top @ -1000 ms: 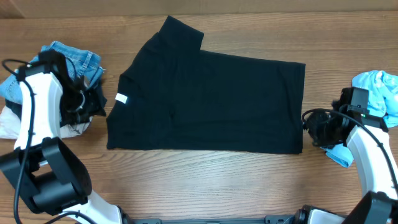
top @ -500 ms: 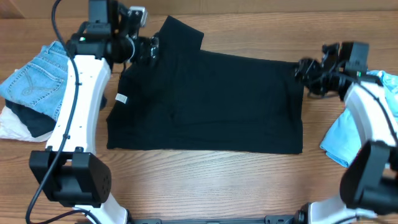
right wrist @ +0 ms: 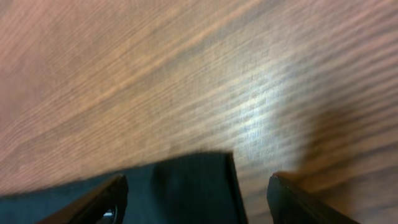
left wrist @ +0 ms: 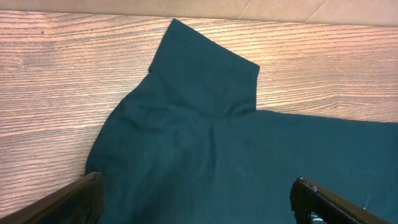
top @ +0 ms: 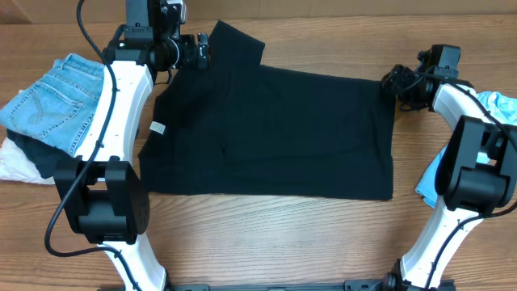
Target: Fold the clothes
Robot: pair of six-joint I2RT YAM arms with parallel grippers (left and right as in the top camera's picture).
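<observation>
A large black T-shirt (top: 275, 133) lies flat on the wooden table, folded lengthwise, with a small white tag (top: 158, 128) at its left edge and one sleeve (top: 236, 42) sticking up at the back. My left gripper (top: 200, 53) is open over the shirt's back left part, beside the sleeve; in the left wrist view its fingers (left wrist: 196, 196) straddle the fabric (left wrist: 205, 137). My right gripper (top: 393, 83) is open over the shirt's back right corner, which shows between its fingers (right wrist: 196, 193) in the right wrist view (right wrist: 199, 180).
Blue denim jeans (top: 52, 97) lie on a dark and a white garment (top: 24, 162) at the left edge. A light blue cloth (top: 501, 109) lies at the right edge, beside my right arm.
Both arms have swung from the table's sides to the back. The left gripper went to the sleeve, the right gripper to the back right corner. The shirt has not moved.
</observation>
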